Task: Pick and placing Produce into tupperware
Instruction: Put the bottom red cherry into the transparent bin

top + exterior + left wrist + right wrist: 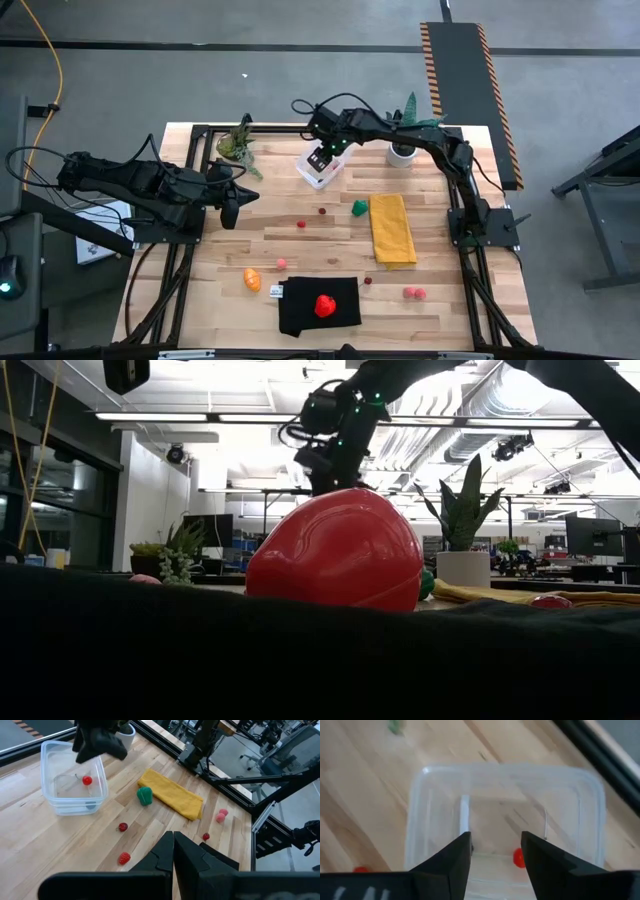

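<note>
Item: right gripper [495,852] over clear tupperware [320,168], one red berry [87,780] inside.

Detail: jaws parted, empty, directly above the tub. Remaining produce lies toward the near edge: green piece [359,208] beside yellow cloth [392,228], nearer the right arm; orange piece [252,279] nearer the left gripper [228,212], closed, empty.

One clear tub [319,170], one yellow cloth [392,229], one black cloth [318,305] and two potted plants [238,143] sit on the bench. Ten produce pieces show: one large red [324,305], one orange [252,279], one green [359,208], seven small berries [322,211].
</note>
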You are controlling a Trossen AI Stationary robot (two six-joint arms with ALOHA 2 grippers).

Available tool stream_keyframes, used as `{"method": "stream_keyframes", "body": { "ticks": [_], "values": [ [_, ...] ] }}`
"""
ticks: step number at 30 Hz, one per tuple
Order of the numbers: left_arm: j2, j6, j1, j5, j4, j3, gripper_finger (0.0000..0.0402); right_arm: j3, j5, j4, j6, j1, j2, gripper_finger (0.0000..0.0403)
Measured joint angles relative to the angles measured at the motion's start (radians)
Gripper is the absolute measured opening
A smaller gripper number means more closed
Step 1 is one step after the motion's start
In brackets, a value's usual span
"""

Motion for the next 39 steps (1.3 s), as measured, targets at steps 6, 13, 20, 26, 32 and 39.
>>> {"method": "stream_keyframes", "body": {
  "ticks": [6, 13, 20, 26, 32, 39],
  "values": [
    [0.000, 0.000, 0.000, 0.000, -0.001, 0.000, 0.0001, 0.001, -0.005, 0.020, 0.015, 0.001, -0.084, 0.0161],
    [0.000, 0.001, 0.000, 0.000, -0.018, 0.000, 0.0001, 0.001, -0.052, 0.019, 0.022, 0.036, -0.208, 0.0161],
    [0.000, 0.036, 0.000, 0.033, -0.023, 0.000, 0.0001, 0.001, -0.130, 0.018, 0.016, 0.108, -0.339, 0.0161],
    [-0.006, 0.084, 0.000, 0.127, 0.006, 0.000, 0.0001, 0.001, -0.171, 0.019, 0.086, 0.202, -0.433, 0.0161],
    [-0.023, 0.189, 0.000, 0.386, 0.214, 0.000, 0.0001, 0.002, -0.170, 0.020, 0.204, 0.338, -0.445, 0.0161],
    [-0.052, 0.237, 0.000, 0.712, 0.466, 0.000, 0.0001, 0.000, -0.200, 0.024, 0.308, 0.504, -0.411, 0.0161]
  ]
}}
